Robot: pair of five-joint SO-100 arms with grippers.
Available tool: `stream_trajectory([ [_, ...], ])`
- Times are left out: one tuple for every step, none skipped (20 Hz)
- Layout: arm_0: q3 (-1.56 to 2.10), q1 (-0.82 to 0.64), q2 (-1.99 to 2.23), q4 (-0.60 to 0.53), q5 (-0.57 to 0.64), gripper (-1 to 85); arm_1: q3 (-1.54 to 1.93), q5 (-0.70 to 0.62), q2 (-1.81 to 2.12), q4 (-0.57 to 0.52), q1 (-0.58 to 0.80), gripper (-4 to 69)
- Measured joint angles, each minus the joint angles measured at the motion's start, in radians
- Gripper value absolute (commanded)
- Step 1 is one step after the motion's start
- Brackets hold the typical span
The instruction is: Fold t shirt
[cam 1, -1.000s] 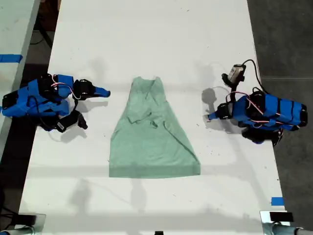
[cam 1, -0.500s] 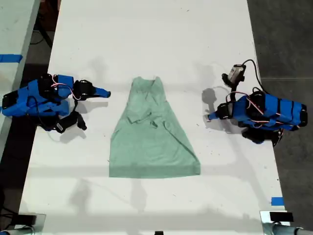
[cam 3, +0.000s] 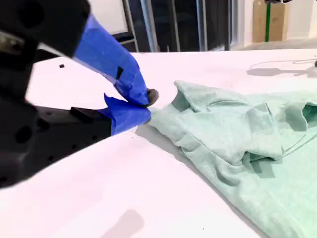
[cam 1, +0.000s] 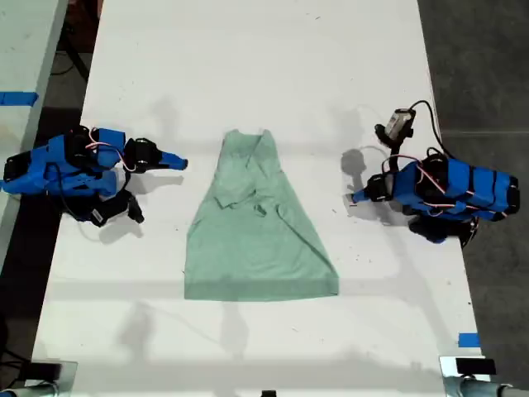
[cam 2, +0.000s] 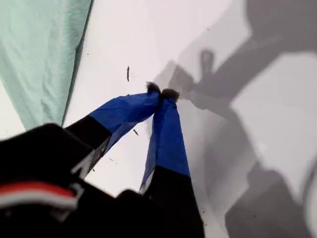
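My second gripper (cam 3: 148, 101), jaws closed and empty, rests just beside the t shirt (cam 1: 256, 227) (sleeves folded in) mid-desk (cam 1: 248, 66). My first gripper (cam 2: 161, 93), likewise closed, sits apart. Next: open, grasp for the lengthwise fold.

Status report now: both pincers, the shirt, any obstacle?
My first pincer shut, empty, beside the t-shirt. My second pincer shut, empty, at the shirt's neck end. T-shirt partly folded, flat on table. Nothing in the way.
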Motion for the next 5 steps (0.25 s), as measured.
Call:
stream_trajectory([
  [0.0,0.0,0.0,0.0,-0.003,-0.2,0.0,0.0,0.0,0.0,0.0,0.8],
  [0.0,0.0,0.0,0.0,-0.003,-0.2,0.0,0.0,0.0,0.0,0.0,0.8],
  [0.0,0.0,0.0,0.0,-0.006,-0.2,0.0,0.0,0.0,0.0,0.0,0.8],
  [0.0,0.0,0.0,0.0,-0.006,-0.2,0.0,0.0,0.0,0.0,0.0,0.8],
  [0.0,0.0,0.0,0.0,-0.006,-0.2,0.0,0.0,0.0,0.0,0.0,0.8],
])
